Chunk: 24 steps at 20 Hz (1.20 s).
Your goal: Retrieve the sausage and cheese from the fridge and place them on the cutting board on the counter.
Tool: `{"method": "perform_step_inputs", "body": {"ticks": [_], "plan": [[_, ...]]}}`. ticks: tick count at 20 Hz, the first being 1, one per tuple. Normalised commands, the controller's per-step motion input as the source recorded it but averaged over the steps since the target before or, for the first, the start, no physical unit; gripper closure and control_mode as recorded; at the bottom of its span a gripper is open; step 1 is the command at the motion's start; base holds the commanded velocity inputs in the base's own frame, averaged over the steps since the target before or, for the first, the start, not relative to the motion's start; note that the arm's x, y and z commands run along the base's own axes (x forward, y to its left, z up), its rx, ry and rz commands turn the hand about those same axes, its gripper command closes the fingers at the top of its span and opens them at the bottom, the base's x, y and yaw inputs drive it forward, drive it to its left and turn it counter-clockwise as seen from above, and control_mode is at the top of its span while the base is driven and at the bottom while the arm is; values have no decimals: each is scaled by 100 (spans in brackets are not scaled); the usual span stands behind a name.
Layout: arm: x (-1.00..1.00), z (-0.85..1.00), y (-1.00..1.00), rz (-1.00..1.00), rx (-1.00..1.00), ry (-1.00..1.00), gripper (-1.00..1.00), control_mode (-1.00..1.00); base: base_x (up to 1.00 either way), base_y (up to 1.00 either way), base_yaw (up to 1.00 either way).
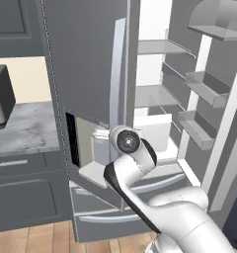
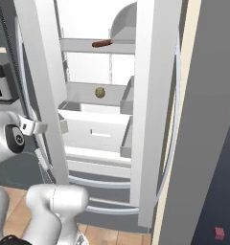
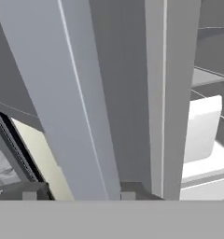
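The counter (image 1: 21, 129) lies left of the fridge (image 1: 86, 64), touching its side. The fridge's left door is partly open and its right door (image 1: 209, 99) stands swung wide open. The gripper (image 3: 76, 195) sits right at the left door's long handle (image 3: 81, 107), fingertips either side of it; whether it clamps the handle I cannot tell. Inside the fridge, the sausage (image 2: 104, 43) lies on the upper shelf. A small yellowish-brown lump, likely the cheese (image 2: 100, 92), rests on the shelf below it.
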Motion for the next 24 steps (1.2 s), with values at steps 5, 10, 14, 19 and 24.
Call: {"method": "perform_step_inputs", "body": {"ticks": [5, 10, 14, 19, 24], "plan": [[-60, 7, -57, -1, 2, 11, -100, -100, 0, 0, 0], [-53, 9, -72, -2, 11, 12, -100, -100, 0, 0, 0], [-51, 14, -75, 0, 12, 6, -100, -100, 0, 0, 0], [-57, 29, -6, 6, 8, 5, -100, -100, 0, 0, 0], [-59, 38, -8, 10, 0, 11, -100, -100, 0, 0, 0]]}}
